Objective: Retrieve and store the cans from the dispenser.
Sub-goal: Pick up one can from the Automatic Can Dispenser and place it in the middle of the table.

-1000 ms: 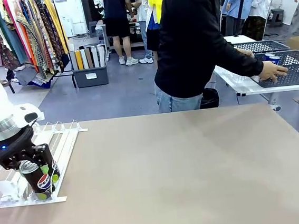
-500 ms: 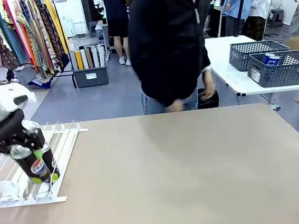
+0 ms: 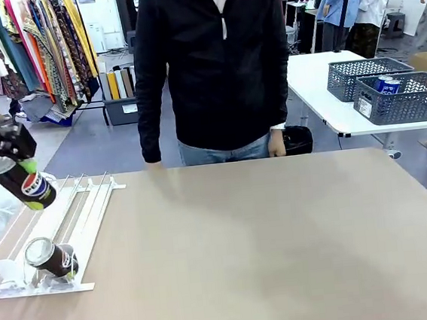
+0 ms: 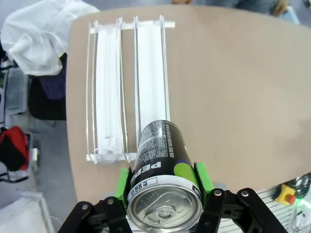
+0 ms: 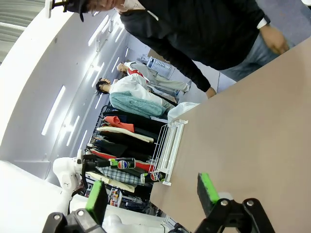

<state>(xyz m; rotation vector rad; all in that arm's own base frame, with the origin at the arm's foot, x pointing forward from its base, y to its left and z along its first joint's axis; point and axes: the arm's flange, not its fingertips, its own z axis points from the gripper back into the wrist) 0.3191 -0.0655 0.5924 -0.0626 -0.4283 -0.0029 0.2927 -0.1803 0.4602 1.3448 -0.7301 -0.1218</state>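
Pinching a tilted black Pepsi can (image 4: pixel 163 150) above the white dispenser (image 3: pixel 89 206), whose near end holds a second can (image 3: pixel 49 257) lying down, the left gripper (image 4: pixel 163 182) hangs over the tan table (image 3: pixel 267 245), the right gripper (image 5: pixel 152 191) spread wide, clothes racks (image 3: pixel 51 47) behind.

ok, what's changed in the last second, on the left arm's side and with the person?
The left gripper, shut on a black can, has lifted it up off the dispenser and tilted it. A second black can now lies on its side at the dispenser's near end. The person has left the grey basket at the right and stands mid-table. Unchanged: the dispenser and the blue cans in the basket.
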